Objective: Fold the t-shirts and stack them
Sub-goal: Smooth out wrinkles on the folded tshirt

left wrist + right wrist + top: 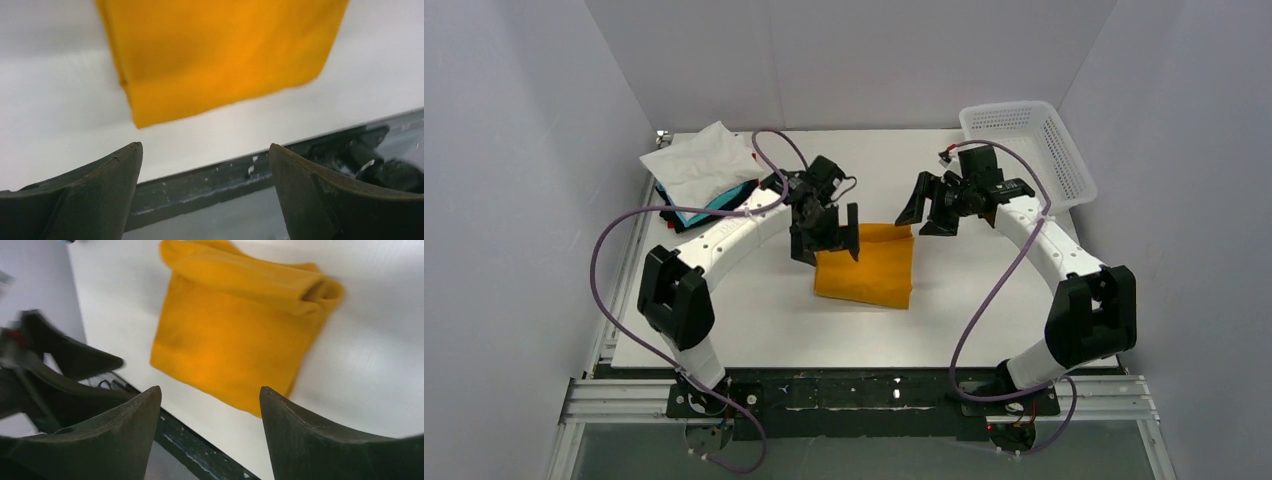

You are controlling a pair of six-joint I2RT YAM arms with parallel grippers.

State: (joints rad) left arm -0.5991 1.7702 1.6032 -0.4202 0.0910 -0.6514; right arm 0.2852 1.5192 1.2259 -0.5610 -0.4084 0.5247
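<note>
Top external view: the orange-yellow shirt (866,265) was seen folded into a rough rectangle and laid flat near the middle of the bench (754,320). The left jaws were held wide apart just above its far left corner, with nothing between them; in the left wrist view the cloth lay beyond the jaws, not between them. The right jaws were likewise spread and empty, raised off the shirt's far right corner. In the right wrist view a rolled fold was seen along the shirt's far edge.

The left arm (724,235) and right arm (1049,240) were bent inward from their bases, wrists turned toward each other.

A stack of folded shirts (699,175), white on top with teal and dark edges below, was set at the far left. A white mesh basket (1024,140) was placed at the far right corner. The white bench was enclosed by pale walls.
</note>
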